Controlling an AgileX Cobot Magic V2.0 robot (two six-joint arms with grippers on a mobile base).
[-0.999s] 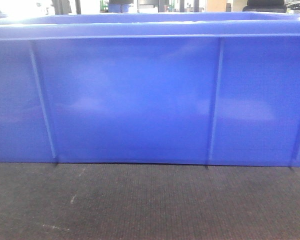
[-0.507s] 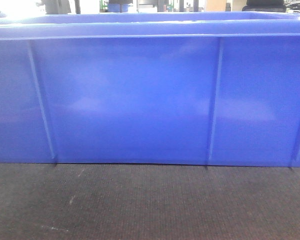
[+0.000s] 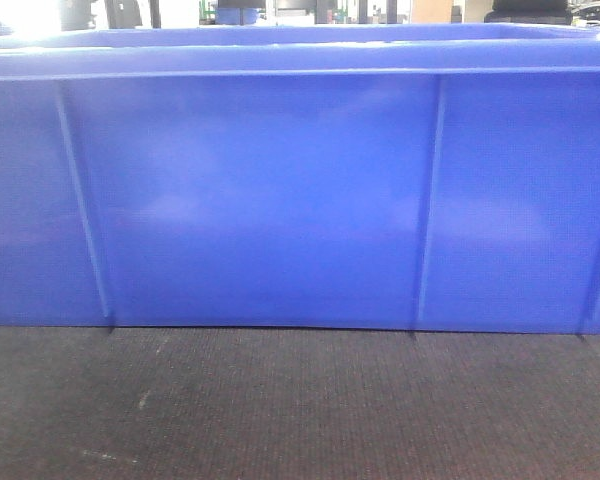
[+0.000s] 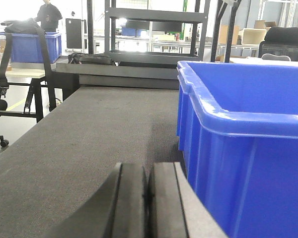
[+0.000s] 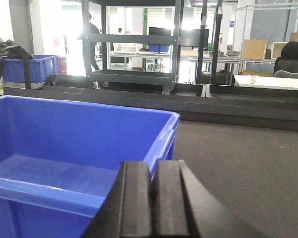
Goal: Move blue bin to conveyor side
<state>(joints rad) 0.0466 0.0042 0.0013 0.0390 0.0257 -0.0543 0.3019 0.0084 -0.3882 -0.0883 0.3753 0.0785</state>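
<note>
Blue bin on conveyor between pinched-shut left claw, right claw.

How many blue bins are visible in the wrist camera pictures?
2. The large blue bin sits on the conveyor between the two hands. A second blue bin stands far behind at the left, on a table. Others may be hidden behind the shelving.

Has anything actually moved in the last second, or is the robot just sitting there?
Nothing visibly changed. In the front view the blue bin sits in the same spot on the dark belt, with its ribs and lower edge where they were. No gripper appears in that view, so no grasp or release can be compared.
</note>
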